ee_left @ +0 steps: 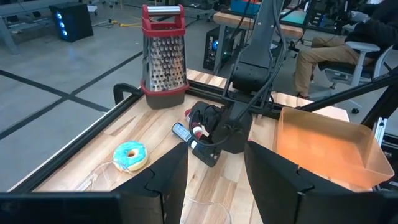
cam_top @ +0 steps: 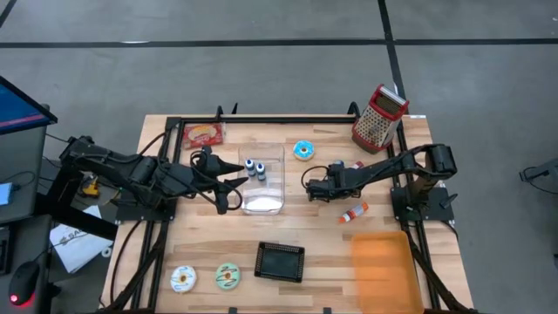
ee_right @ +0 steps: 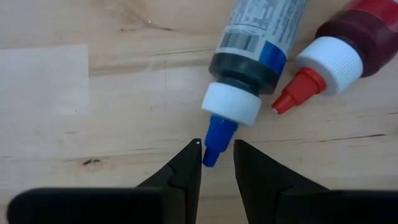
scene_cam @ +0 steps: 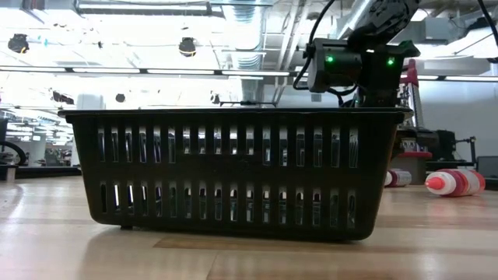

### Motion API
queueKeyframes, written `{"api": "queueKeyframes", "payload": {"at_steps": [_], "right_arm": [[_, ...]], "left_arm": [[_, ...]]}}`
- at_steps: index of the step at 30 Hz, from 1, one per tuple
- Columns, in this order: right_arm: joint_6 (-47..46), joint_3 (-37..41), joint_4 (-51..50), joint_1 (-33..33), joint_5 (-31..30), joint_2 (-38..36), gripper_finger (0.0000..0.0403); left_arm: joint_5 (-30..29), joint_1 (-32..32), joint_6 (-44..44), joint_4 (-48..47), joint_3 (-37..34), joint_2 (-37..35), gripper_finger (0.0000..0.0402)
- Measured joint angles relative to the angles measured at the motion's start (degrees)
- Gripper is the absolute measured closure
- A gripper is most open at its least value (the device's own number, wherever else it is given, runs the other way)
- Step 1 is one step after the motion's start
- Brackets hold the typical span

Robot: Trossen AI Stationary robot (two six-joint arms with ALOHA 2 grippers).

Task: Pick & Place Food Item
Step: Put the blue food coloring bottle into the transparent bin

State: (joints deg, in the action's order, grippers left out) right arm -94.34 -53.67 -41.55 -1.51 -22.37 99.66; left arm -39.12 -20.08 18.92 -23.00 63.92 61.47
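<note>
- The right gripper point(ee_right: 217, 163) sits low over the table, jaws parted and holding nothing.
- The blue-capped bottle point(ee_right: 252, 65) lies directly ahead, its nozzle just between the fingertips, long axis pointing away.
- The left gripper point(ee_left: 216, 180) waits farther off, unclenched.

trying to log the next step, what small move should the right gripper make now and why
Probably ease the right gripper forward, then close. Its open fingers bracket only the blue nozzle tip of the blue-capped bottle lying on the table, so closing now might pinch too little. A red bottle lies beside it.
</note>
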Motion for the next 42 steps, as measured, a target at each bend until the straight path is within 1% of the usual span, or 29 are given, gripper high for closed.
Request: {"api": "queueKeyframes", "payload": {"at_steps": [11,14,19,21,25,28,33,35,38,42], "right_arm": [[-0.2,0.0,-1.7,1.0,-0.2,0.0,0.0319],[-0.2,0.0,-1.7,1.0,-0.2,0.0,0.0333],[-0.2,0.0,-1.8,0.6,-0.2,0.0,0.0371],[-0.2,0.0,-1.7,0.1,-0.2,0.0,0.0384],[-0.2,0.0,-1.7,-2.4,0.1,-0.1,0.0384],[-0.6,-0.5,-2.3,-5.9,1.5,-0.9,0.0384],[-0.5,-5.1,-5.4,-13.5,0.8,-5.4,0.0384],[1.9,-7.2,-6.3,-15.8,0.3,-8.2,0.0384],[4.5,-9.9,-5.8,-17.8,0.9,-13.7,0.0384],[4.6,-10.8,-3.9,-19.1,1.9,-22.1,0.0384]], "left_arm": [[0.0,0.0,0.0,0.1,0.0,0.0,0.0247],[0.0,0.0,0.0,0.1,0.0,0.0,0.0247],[0.0,0.0,0.0,0.1,0.0,0.0,0.0247],[0.0,0.0,0.0,0.1,0.0,0.0,0.0247],[0.0,0.0,0.0,0.1,0.0,0.0,0.0247],[0.0,0.0,0.0,0.1,0.0,0.0,0.0247],[0.0,0.0,0.0,0.1,0.0,0.0,0.0247],[0.0,0.0,0.0,0.2,0.0,0.0,0.0247],[0.0,0.0,0.0,0.2,0.0,0.0,0.0247],[0.0,0.0,-0.7,-0.2,0.0,0.0,0.0247]]}}
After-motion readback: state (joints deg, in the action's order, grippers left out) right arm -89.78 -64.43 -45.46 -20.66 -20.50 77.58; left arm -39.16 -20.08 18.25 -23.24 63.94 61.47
